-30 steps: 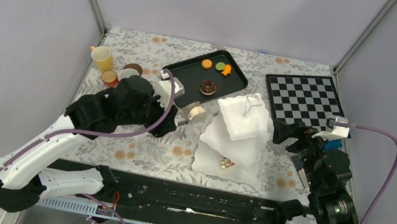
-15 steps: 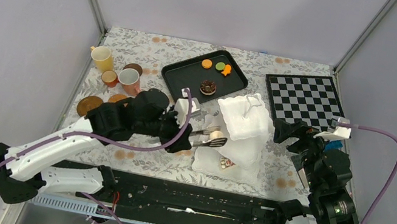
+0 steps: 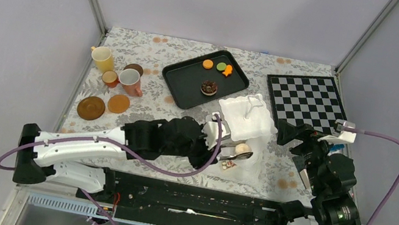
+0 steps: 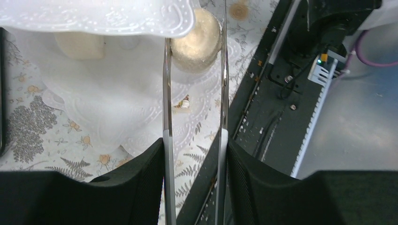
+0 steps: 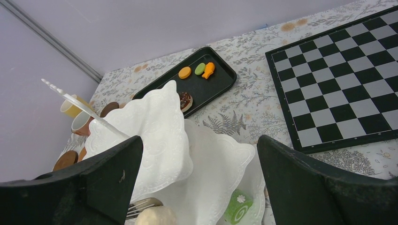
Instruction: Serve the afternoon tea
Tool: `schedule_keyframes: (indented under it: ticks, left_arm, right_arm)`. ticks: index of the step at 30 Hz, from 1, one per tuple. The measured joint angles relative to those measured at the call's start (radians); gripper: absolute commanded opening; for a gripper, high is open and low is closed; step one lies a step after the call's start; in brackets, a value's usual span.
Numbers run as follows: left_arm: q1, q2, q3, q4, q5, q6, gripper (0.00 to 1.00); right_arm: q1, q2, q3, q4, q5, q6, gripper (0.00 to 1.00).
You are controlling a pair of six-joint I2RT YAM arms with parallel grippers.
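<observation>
Top external, near to far. The left arm [image 3: 117, 141] lies low across the surface and reaches right to the white three-tier stand [image 3: 243, 120].

Left wrist: left jaws are clamped on the silver tongs [image 4: 167, 117], one tong arm against each finger. The tong tips pinch a round cream cake [image 4: 196, 40]. The cake sits just under the wavy edge of an upper tier, above the bottom tier and clear of it.

Right wrist: right jaws are apart and hold nothing, just right of the stand. A green roll cake [image 5: 237, 205] sits on a lower tier, near the stand's front edge.

Left side of the surface:
- Two round brown saucers [image 3: 90, 107] sit side by side.
- Behind them is a cluster of cups: yellow cup [image 3: 102, 58], brown cup [image 3: 134, 68], white cup [image 3: 129, 80] and small orange cup [image 3: 109, 78], all upright.

Far centre: the black tray [image 3: 187, 82] lies at an angle.
- A chocolate donut [image 3: 209, 87] is at its near end.
- An orange macaron [image 3: 208, 64], a green macaron [image 3: 221, 66] and an orange fish-shaped piece [image 3: 228, 70] sit in a row at the far end.

Far right: the chessboard [image 3: 305, 97] lies flat.
</observation>
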Motion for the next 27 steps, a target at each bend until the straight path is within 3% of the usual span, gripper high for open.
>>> schedule_keyframes:
  ticks: [16,27]
  left_arm:
    - [-0.116,0.187,-0.043,0.278,-0.327,-0.019,0.32]
    - [-0.115,0.270,-0.038,0.344,-0.405,-0.030,0.35]
  right_arm:
    - [0.000,-0.014,0.000,-0.004,0.000,-0.001,0.98]
    - [0.000,-0.026,0.000,-0.009,0.004,-0.002,0.98]
